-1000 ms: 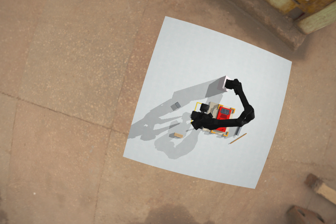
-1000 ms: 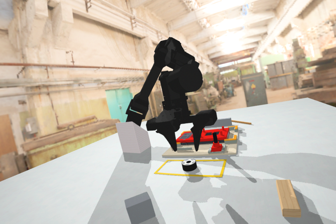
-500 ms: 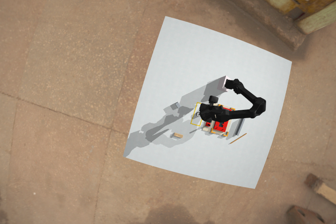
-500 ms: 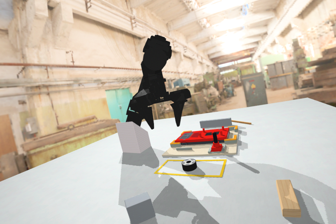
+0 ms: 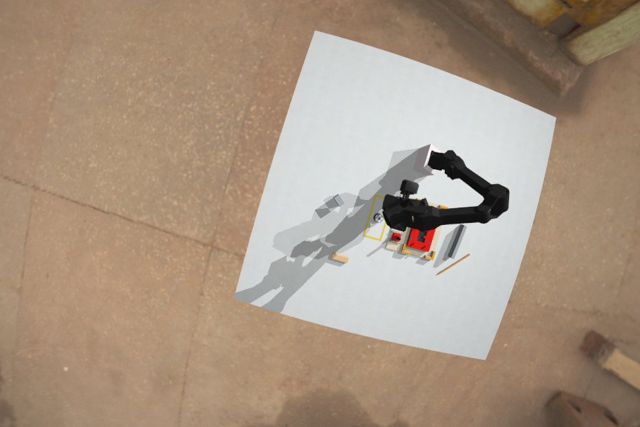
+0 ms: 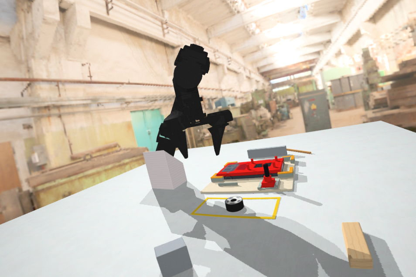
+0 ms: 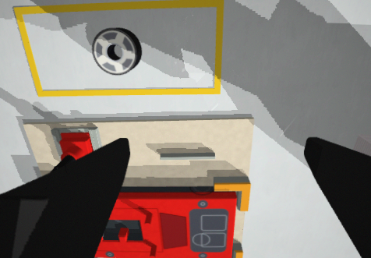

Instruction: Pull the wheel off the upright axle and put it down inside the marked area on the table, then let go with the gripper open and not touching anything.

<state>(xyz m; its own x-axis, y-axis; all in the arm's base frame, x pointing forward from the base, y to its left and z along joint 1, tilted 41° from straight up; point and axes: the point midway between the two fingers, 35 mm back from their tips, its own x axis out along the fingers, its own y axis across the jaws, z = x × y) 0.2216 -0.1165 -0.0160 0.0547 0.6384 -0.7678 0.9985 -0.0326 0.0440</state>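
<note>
The wheel, black with a silver spoked face, lies flat inside the yellow outline of the marked area, with its face up and clear of the lines. The upright axle, a black post on a red foot, stands bare on the cream board; a finger partly hides it in the wrist view. My gripper is wide open and empty. It hangs above the board side, back from the wheel and not touching it. The arm hides the fingertips in the top view.
A red chassis sits on the board between orange corners. A pale block stands by the arm's base. A grey block and a wooden block lie beyond the marked area. A grey bar and a pencil lie behind the board.
</note>
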